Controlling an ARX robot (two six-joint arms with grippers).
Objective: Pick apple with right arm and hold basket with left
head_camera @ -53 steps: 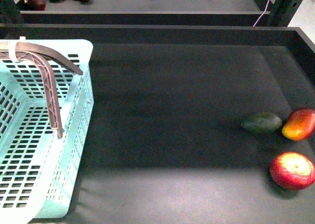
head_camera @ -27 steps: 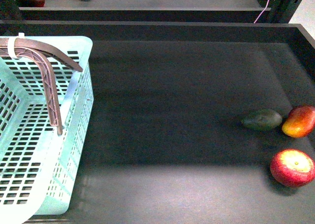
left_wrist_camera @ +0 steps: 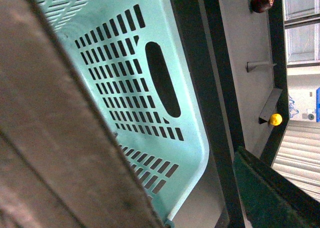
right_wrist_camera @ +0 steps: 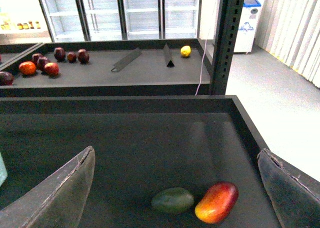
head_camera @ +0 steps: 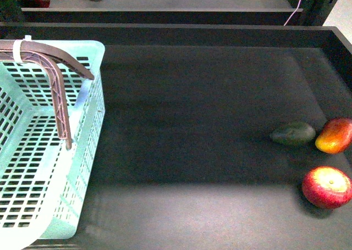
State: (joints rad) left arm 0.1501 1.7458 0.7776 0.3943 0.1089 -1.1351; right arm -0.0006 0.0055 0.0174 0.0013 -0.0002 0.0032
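The red apple (head_camera: 326, 187) with a yellow patch lies at the tray's near right; it is out of the right wrist view. The pale mint slotted basket (head_camera: 82, 151) stands at the left with its brown handle (head_camera: 55, 90) raised. In the left wrist view I see the basket's wall (left_wrist_camera: 125, 72) close up beside a large brown surface (left_wrist_camera: 50, 138). My left gripper (left_wrist_camera: 200, 208) is shut on the basket. My right gripper (right_wrist_camera: 175, 183) hangs open above the tray, nothing between its fingers (right_wrist_camera: 55, 193). Neither arm shows in the front view.
A dark green avocado (head_camera: 293, 133) and a red-orange mango (head_camera: 334, 135) lie just behind the apple, by the tray's right wall (head_camera: 341, 57). A rear shelf (right_wrist_camera: 125, 72) holds several fruits and a lemon (right_wrist_camera: 185, 51). A dark post (right_wrist_camera: 227, 37) stands behind.
The basket has shifted slightly to the right and its handle sits a little higher. The apple, avocado and mango have stayed where they were.
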